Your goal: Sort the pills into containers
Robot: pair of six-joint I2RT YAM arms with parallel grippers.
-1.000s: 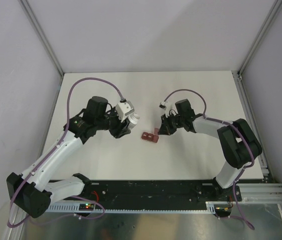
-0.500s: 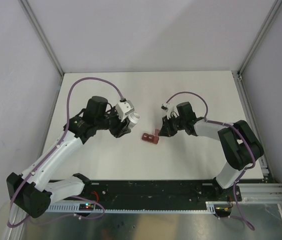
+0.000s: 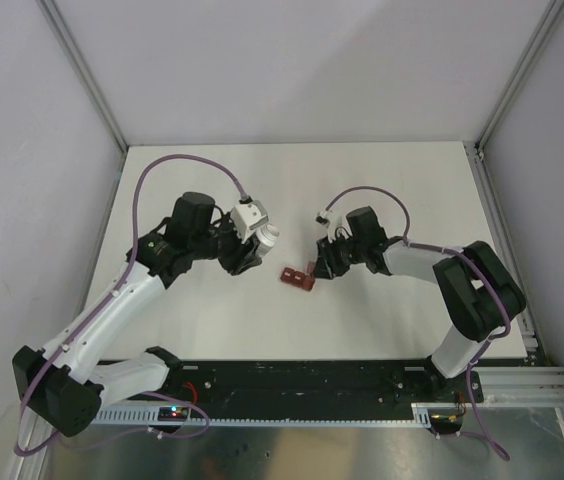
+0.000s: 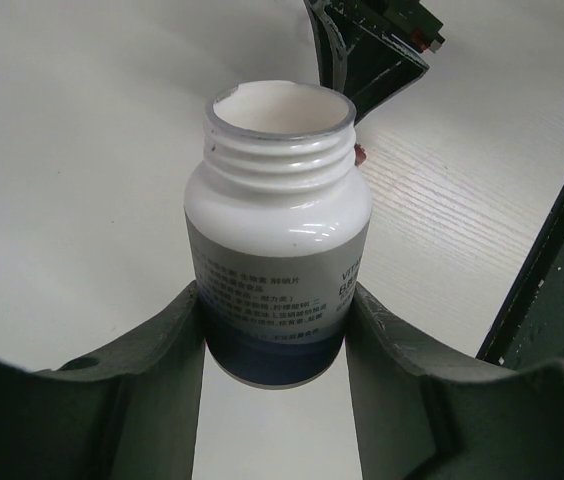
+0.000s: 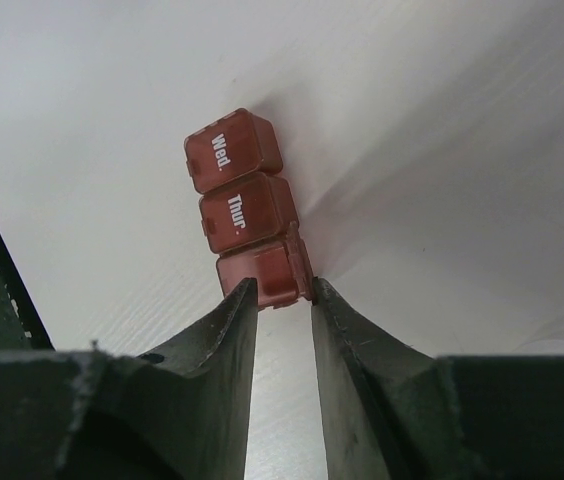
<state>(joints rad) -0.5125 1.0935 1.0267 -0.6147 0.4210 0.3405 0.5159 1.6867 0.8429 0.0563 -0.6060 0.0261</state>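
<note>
Red pill box point(image 3: 297, 277), slightly further left

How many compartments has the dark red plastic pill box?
3, in one row in the dark red plastic pill box: Wed. farthest, Thur. middle, a third nearest the right claw.

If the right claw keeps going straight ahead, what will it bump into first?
The dark red pill box. The right claw points at its nearest compartment, the one next to "Thur.", and the tips are right at its edge. Whether they touch it yet is hard to tell.
</note>
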